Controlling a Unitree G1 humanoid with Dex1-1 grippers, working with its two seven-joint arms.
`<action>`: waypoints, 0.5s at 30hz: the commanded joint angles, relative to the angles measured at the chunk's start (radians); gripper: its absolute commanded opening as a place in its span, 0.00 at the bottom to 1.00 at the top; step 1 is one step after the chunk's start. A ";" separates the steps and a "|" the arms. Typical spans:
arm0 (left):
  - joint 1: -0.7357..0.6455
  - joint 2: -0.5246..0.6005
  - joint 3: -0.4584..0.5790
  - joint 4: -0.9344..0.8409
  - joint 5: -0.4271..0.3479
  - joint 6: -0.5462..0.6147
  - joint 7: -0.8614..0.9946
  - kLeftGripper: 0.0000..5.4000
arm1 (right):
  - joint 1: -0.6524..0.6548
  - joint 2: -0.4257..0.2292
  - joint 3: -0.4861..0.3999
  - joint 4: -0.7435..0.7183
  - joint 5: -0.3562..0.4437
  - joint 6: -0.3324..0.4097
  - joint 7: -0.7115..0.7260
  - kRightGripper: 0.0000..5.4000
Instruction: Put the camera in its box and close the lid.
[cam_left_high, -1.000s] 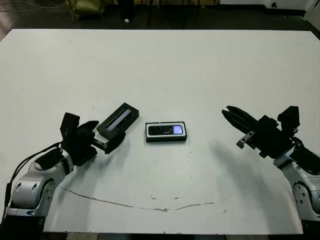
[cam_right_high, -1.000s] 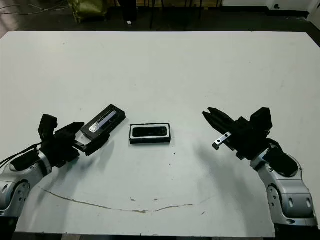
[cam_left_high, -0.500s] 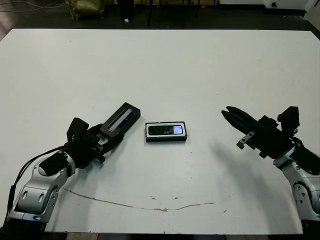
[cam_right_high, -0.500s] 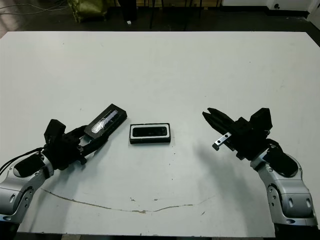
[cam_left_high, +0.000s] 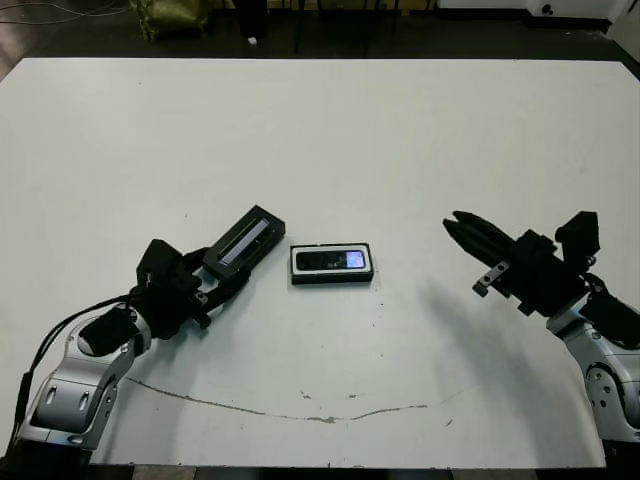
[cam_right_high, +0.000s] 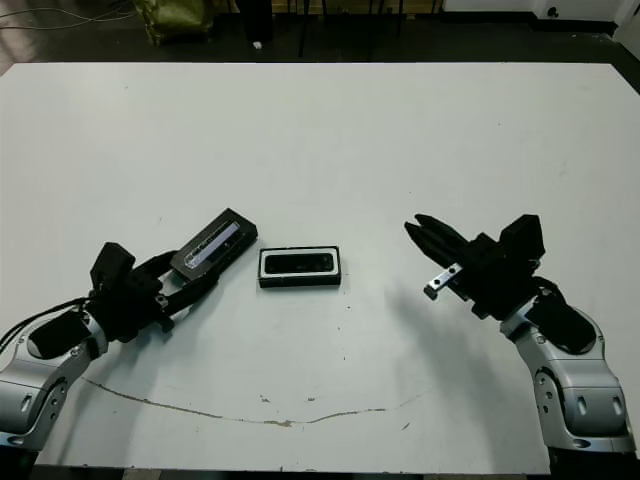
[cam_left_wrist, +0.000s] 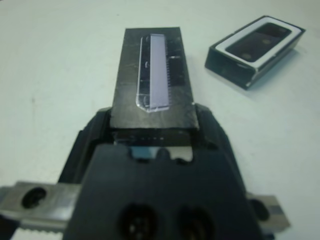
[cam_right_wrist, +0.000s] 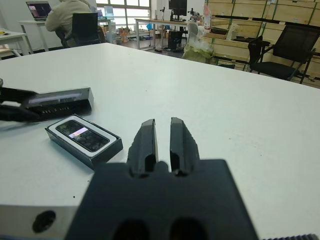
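Since the white table (cam_left_high: 330, 130) is bare apart from the task's own pieces, I have room to work with nothing to catch on. My right gripper (cam_left_high: 462, 226) hangs off to the far side of the box, well apart from it, its two black fingers (cam_right_wrist: 145, 142) lying nearly pressed together with only a thin slit between them and nothing in the gap; I judge it parked there so it stays out of the lidding move but can steady the box if that slides.

My left gripper (cam_left_high: 222, 285) is pinching the lid (cam_left_high: 243, 240) by one short end, one finger (cam_left_wrist: 95, 135) on each long edge, so most of the lid sticks out ahead of the jaws with its pale glossy strip (cam_left_wrist: 158, 70) facing up. Held by the end like that, the free end is left clear to go over the box first. The lid appears still on the table and angled, not yet square with the box.

The box (cam_left_high: 333, 264) lies flat just beyond the lid's free end and a little to one side of the jaws' line, a small gap between them. The camera (cam_left_high: 331, 261) is already lying flat in the white-lined box, bluish patch (cam_left_high: 355, 260) at the end farther from my left jaws. So, as I read it, only swinging the lid over, squaring it and pressing it down remains.
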 joint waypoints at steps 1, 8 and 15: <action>-0.063 0.065 0.039 0.007 -0.032 -0.022 -0.075 0.41 | 0.010 -0.005 0.008 0.012 -0.016 -0.007 0.006 0.00; -0.246 0.147 0.046 0.148 -0.108 -0.075 -0.318 0.41 | 0.010 -0.005 0.006 0.008 -0.011 0.004 0.010 0.00; -0.405 0.170 -0.027 0.308 -0.081 -0.090 -0.498 0.41 | 0.012 -0.008 0.010 -0.003 -0.025 -0.003 0.005 0.00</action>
